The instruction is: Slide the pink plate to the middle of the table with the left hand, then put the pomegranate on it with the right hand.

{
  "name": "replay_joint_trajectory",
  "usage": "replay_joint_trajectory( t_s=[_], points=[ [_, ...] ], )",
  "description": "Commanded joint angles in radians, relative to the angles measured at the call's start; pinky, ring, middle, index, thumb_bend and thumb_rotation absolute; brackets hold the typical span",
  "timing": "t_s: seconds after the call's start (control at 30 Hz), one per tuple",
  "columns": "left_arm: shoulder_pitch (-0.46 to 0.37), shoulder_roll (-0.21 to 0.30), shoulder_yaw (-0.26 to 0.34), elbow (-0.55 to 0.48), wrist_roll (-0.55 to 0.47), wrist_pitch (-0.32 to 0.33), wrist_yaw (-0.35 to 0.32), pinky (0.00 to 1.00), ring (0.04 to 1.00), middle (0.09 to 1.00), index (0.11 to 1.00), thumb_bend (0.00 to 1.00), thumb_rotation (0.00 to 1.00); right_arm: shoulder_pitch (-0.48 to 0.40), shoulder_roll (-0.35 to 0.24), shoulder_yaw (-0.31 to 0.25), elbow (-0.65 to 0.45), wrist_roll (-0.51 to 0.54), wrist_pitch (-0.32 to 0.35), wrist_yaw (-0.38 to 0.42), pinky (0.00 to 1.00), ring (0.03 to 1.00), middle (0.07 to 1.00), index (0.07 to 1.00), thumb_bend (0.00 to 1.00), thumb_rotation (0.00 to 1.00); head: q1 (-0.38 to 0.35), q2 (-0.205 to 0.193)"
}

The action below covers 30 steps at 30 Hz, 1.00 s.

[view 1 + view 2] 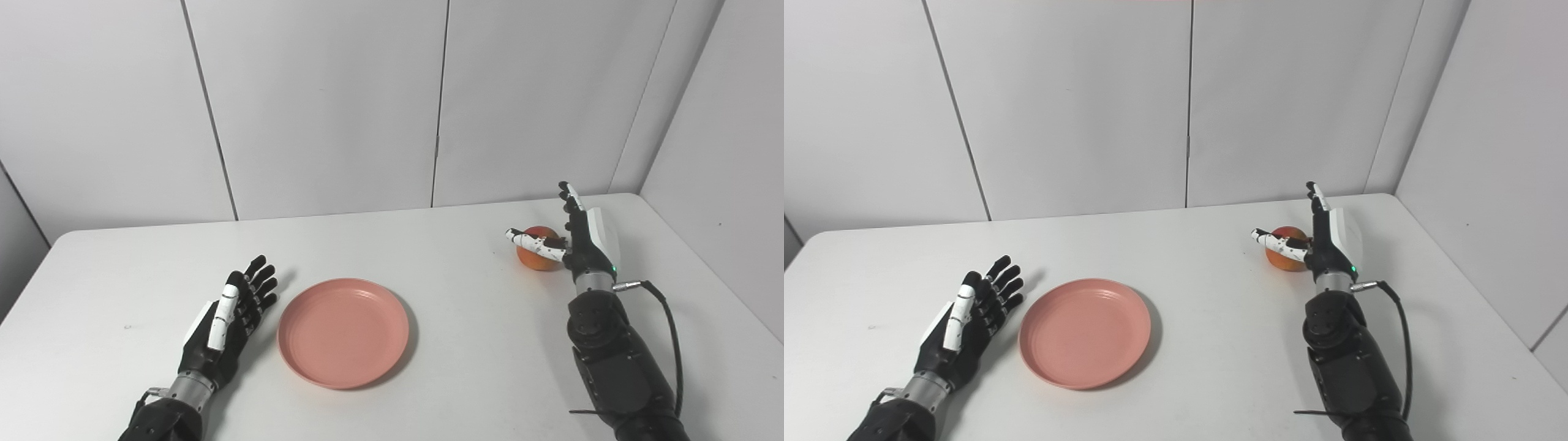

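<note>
Slide looks done — round pink plastic plate (343,331) near desk (441,392) middle, toward front edge | left hand (236,309) empty, fingers spread, just beside plate | right hand (572,236) spread against round orange-red pomegranate (534,252) near far-right corner — not yet lifted

No readable text in either head view.

The pink plate (343,332), the pomegranate (534,254) at about two o'clock from it, the white surface (429,245) and the wall panels (318,104) carry no lettering, labels, brands or numbers. The right hand (582,236) shows only a small green light near the wrist; the dark specks on its white fingers (539,245) may be markings, but they are too small to read.
</note>
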Motion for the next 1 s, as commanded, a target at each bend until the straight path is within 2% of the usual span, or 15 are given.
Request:
replay_joint_trajectory(
  t_s=[0.0, 0.13, 0.3, 0.57, 0.73, 0.8, 0.87, 0.97],
  points=[
    [-0.012, -0.004, -0.001, -0.016, -0.015, -0.014, -0.012, 0.97, 0.975, 0.972, 0.971, 0.67, 1.00, -0.056, -0.024, 0.006, -0.011, -0.006, -0.001, -0.001, 0.78, 0.878, 0.908, 0.925, 0.90, 0.32, 0.003, 0.001],
    [-0.011, -0.004, -0.001, -0.021, -0.015, -0.009, -0.011, 0.97, 0.978, 0.974, 0.972, 0.67, 1.00, -0.059, -0.023, 0.018, 0.006, -0.009, 0.001, -0.006, 0.75, 0.857, 0.891, 0.908, 0.90, 0.28, 0.003, 0.001],
    [-0.010, -0.005, -0.001, -0.028, -0.017, 0.001, -0.008, 0.98, 0.980, 0.975, 0.971, 0.67, 1.00, -0.060, -0.030, 0.035, 0.028, -0.017, 0.005, -0.003, 0.77, 0.863, 0.886, 0.908, 0.88, 0.27, 0.003, 0.003],
    [-0.012, -0.002, -0.002, -0.025, -0.016, 0.000, -0.010, 0.97, 0.979, 0.976, 0.976, 0.67, 1.00, -0.063, -0.033, 0.046, 0.052, -0.017, 0.013, -0.004, 0.73, 0.827, 0.863, 0.880, 0.83, 0.18, 0.002, 0.004],
    [-0.013, -0.002, -0.003, -0.021, -0.018, 0.000, -0.014, 0.98, 0.983, 0.979, 0.976, 0.68, 1.00, -0.060, -0.029, 0.044, 0.072, -0.026, -0.008, -0.042, 0.71, 0.796, 0.837, 0.852, 0.79, 0.12, 0.003, 0.005],
    [-0.012, -0.003, -0.002, -0.023, -0.017, 0.001, -0.011, 0.97, 0.979, 0.975, 0.973, 0.68, 1.00, -0.059, -0.026, 0.044, 0.082, -0.032, -0.022, -0.067, 0.64, 0.738, 0.794, 0.811, 0.75, 0.05, 0.004, 0.005],
    [-0.012, -0.004, -0.002, -0.025, -0.015, 0.004, -0.009, 0.97, 0.978, 0.975, 0.972, 0.68, 1.00, -0.058, -0.023, 0.038, 0.093, -0.023, -0.048, -0.088, 0.63, 0.728, 0.788, 0.804, 0.73, 0.03, 0.005, 0.005],
    [-0.012, -0.005, -0.001, -0.025, -0.016, 0.005, -0.007, 0.97, 0.978, 0.974, 0.971, 0.68, 1.00, -0.059, -0.017, 0.026, 0.110, -0.004, -0.085, -0.120, 0.56, 0.670, 0.753, 0.765, 0.69, 0.00, 0.005, 0.005]
  ],
)
